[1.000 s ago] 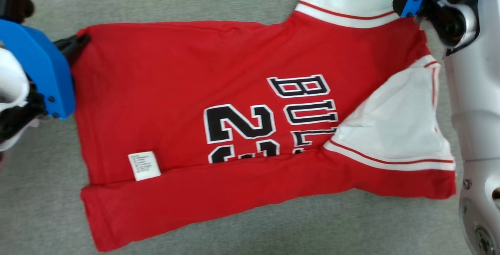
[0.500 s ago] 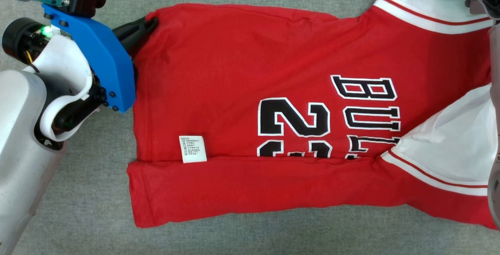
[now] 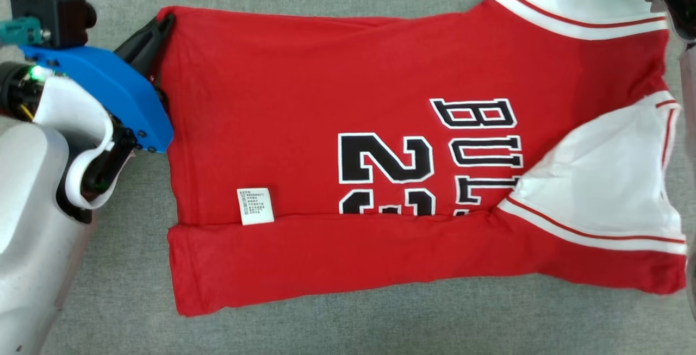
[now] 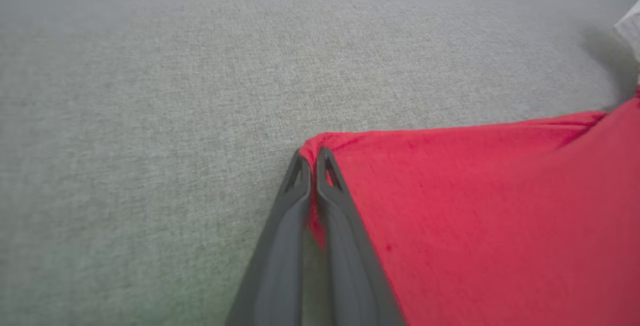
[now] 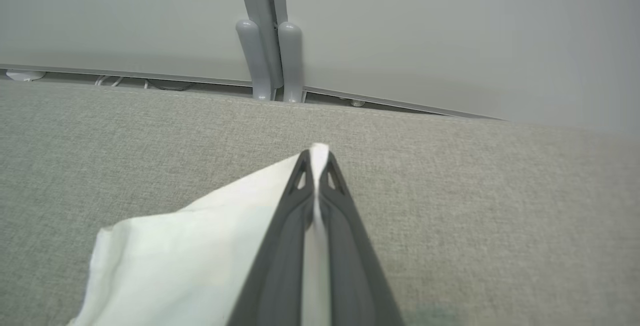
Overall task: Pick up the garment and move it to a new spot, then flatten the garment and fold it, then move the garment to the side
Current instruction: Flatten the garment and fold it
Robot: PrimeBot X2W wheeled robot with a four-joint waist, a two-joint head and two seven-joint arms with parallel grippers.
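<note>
While left gripper [image 4: 312, 155] is clamped tight on the far hem corner of the red garment [image 3: 326, 99], right gripper [image 5: 315, 160] is pinched on the white sleeve [image 5: 200, 246] tip. Garment lies flat on grey cushion [image 3: 326, 328], long axis running straight from one gripper across to the other, body spreading back from both fingertips toward the robot. Near long edge already folded over, fold line right at the care label [image 3: 254, 206]. Likely next: draw both far corners back over. Bare cushion ahead of both grippers. Cushion's back edge and wall [image 5: 450, 41] lie ahead of the right fingertips, so less room there.
</note>
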